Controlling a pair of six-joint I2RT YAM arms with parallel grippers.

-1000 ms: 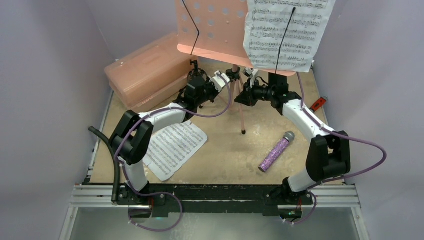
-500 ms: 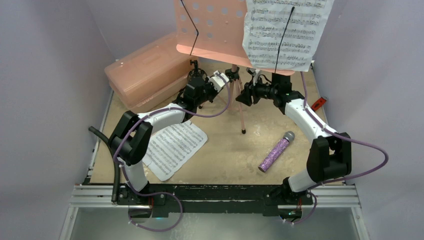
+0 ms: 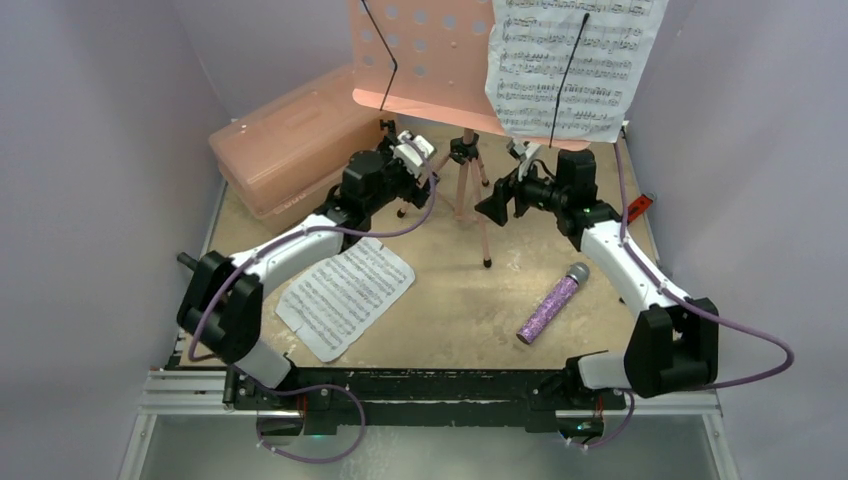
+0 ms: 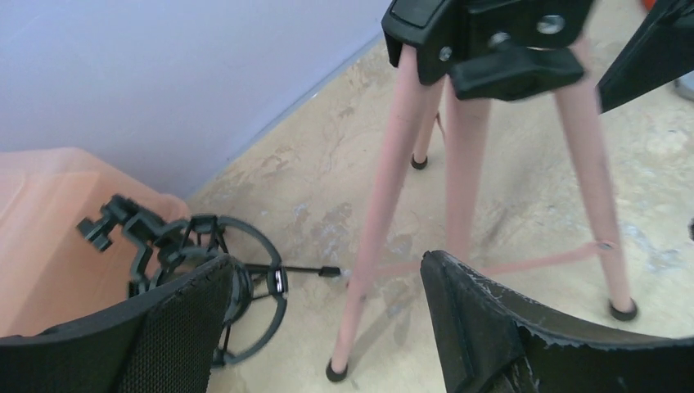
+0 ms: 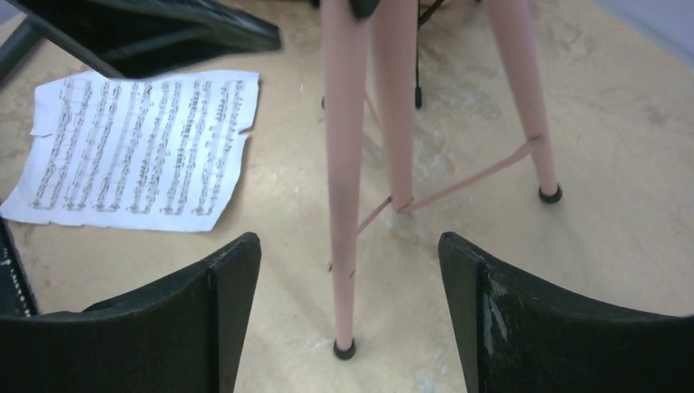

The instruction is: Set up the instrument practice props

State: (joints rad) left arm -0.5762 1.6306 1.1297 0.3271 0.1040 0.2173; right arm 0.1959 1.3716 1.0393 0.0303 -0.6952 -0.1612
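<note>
Both agape: left pincer, right pincer flank stand.

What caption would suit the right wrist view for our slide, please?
Open right gripper before the pink music stand legs; one sheet-music page lies flat nearby.

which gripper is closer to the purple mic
Right. The right gripper is beside the pink music stand, just beyond the purple microphone; the left gripper is across the stand, farther off.
</note>
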